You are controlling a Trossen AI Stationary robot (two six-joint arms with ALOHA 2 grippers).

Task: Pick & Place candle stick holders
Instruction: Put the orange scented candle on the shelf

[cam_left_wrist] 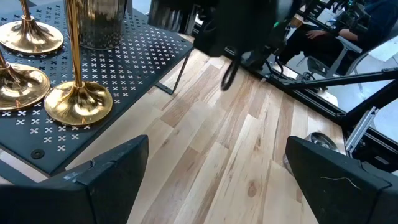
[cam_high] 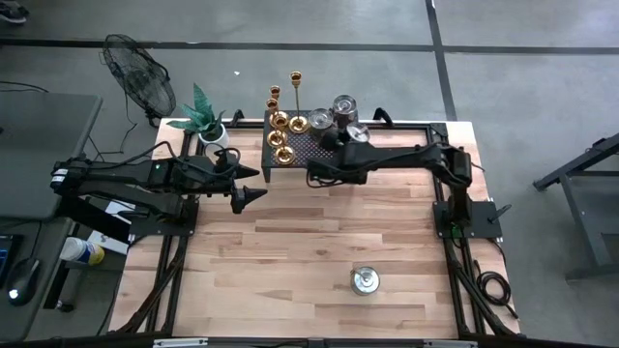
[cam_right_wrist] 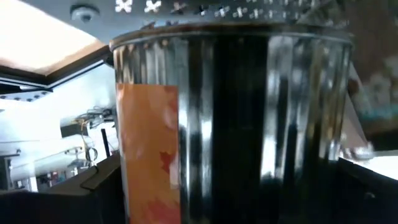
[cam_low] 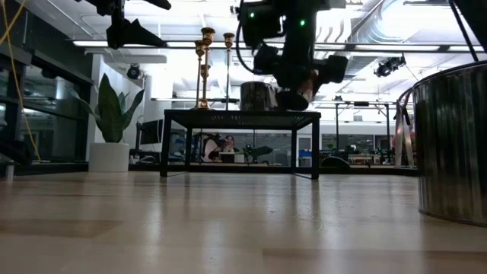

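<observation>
Several gold candle stick holders (cam_high: 280, 124) stand by their round bases on the left part of a black perforated stand (cam_high: 302, 147); they also show in the left wrist view (cam_left_wrist: 78, 102) and the low view (cam_low: 204, 68). Silver cups (cam_high: 345, 104) stand on its right part. My right gripper (cam_high: 350, 140) is over the stand's right end, shut on a ribbed silver cup with an orange label (cam_right_wrist: 230, 124). My left gripper (cam_high: 250, 196) hangs open and empty above the table, beside the stand's near left corner; it also shows in its wrist view (cam_left_wrist: 217, 180). My right gripper has the ribbed silver cup between its two fingers, one finger (cam_right_wrist: 99, 177) at the labelled side of the wall (cam_right_wrist: 146, 155) and the other at the opposite side. The fingers come slanting down from the table's right. The cup's far end is at the perforated stand (cam_right_wrist: 155, 6); whether it is lifted cannot be told.
One silver tin (cam_high: 366, 280) stands on the wooden table near its front edge, large at the right of the low view (cam_low: 456, 144). A potted plant (cam_high: 208, 121) stands at the stand's left. A fan (cam_high: 135, 72) is on the floor beyond the table.
</observation>
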